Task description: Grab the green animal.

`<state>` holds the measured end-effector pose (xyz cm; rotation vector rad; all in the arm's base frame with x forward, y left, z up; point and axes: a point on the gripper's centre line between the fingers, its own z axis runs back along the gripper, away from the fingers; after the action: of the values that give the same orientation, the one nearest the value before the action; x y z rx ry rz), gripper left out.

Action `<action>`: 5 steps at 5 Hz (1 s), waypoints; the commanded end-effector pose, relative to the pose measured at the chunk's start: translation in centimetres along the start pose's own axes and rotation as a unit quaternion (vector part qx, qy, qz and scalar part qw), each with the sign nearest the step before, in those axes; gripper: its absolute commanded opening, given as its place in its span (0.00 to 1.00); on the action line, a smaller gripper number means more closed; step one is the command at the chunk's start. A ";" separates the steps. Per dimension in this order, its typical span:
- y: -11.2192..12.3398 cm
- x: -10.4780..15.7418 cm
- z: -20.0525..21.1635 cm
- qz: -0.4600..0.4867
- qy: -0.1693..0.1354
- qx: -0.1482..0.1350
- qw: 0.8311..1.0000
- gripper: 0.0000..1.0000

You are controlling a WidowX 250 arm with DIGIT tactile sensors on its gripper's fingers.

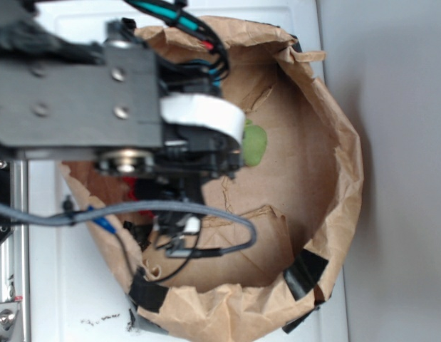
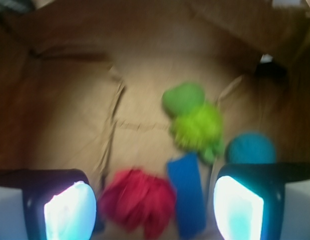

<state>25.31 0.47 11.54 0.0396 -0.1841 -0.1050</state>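
On the brown paper floor of the bag, the green animal (image 2: pixel 195 120) lies untouched, its smooth olive head toward the far side and its shaggy lime body nearer the camera. From the wrist view it sits ahead of the gripper (image 2: pixel 155 207), beyond the fingertips and a little toward the right-hand pad, not between the pads. The gripper is spread wide, holding nothing, with both pale finger pads (image 2: pixel 69 210) showing at the bottom corners of that view.

Just beside the toy's lime end lies a blue block (image 2: pixel 187 195), upright in the frame, between the two pads. A teal ball (image 2: pixel 250 149) rests near the toy's right, just above the right pad. A red ruffled fabric piece (image 2: pixel 137 200) lies left of the block; the blur makes it hard to tell whether they touch.

From the exterior view, only the olive head (image 1: pixel 253 146) peeks out past the robot arm (image 1: pixel 85 100), which covers part of the crumpled paper bag (image 1: pixel 341 164). Black tape (image 1: pixel 304 273) patches the bag's rim.
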 end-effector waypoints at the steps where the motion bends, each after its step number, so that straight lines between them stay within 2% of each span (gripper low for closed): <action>1: 4.0 2.1 -0.2 -0.010 0.001 0.034 0.999 1.00; 2: 4.6 2.5 1.2 -0.025 0.020 0.017 0.999 1.00; 3: 4.5 2.0 -0.6 -0.047 0.011 0.035 0.998 1.00; 4: 3.7 1.8 -2.0 -0.082 -0.003 0.014 0.997 1.00; 5: 3.1 2.3 -4.2 -0.109 -0.020 0.015 0.994 1.00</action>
<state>27.81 3.42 6.62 0.0737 -0.1735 -0.3063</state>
